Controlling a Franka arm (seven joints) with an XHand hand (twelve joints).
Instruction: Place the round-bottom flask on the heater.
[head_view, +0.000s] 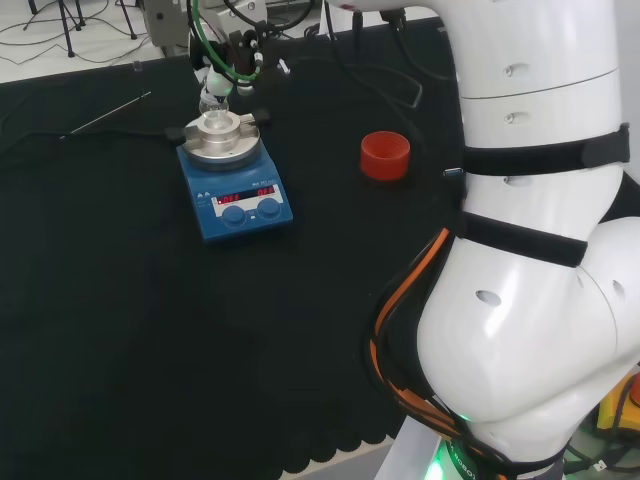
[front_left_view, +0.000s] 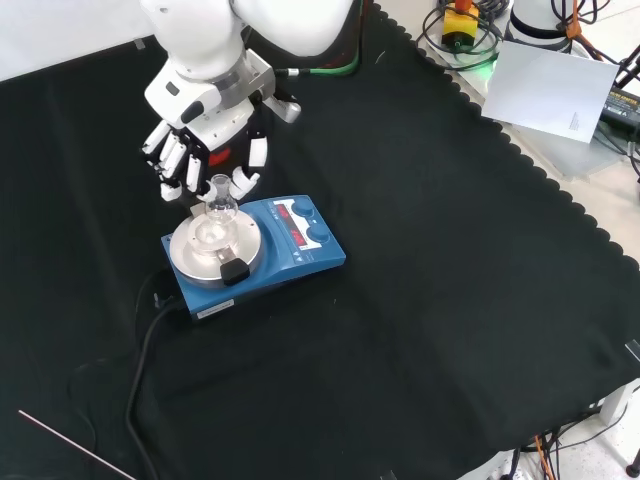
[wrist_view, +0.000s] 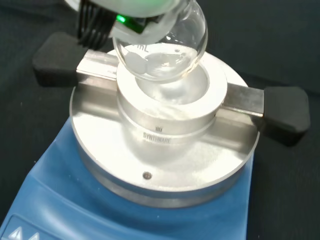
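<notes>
The round-bottom flask (front_left_view: 219, 207) is clear glass with a short neck. Its bulb (wrist_view: 161, 46) is held just above the well of the round metal block (wrist_view: 165, 125) on top of the blue heater (front_left_view: 300, 245), leaning a little. My hand (front_left_view: 205, 140) comes down from above, its fingertips (front_left_view: 193, 186) and thumb flanking and pinching the flask's neck. In the head view the flask (head_view: 213, 101) stands over the heater (head_view: 235, 195) at the far left of the cloth, with the hand (head_view: 243, 58) just behind it.
A red ribbed ring stand (head_view: 385, 155) lies right of the heater in the head view. A thin metal rod (head_view: 105, 115) rests on the cloth to its left. The heater's black cable (front_left_view: 148, 350) trails toward the front edge. White paper (front_left_view: 550, 90) lies off the cloth.
</notes>
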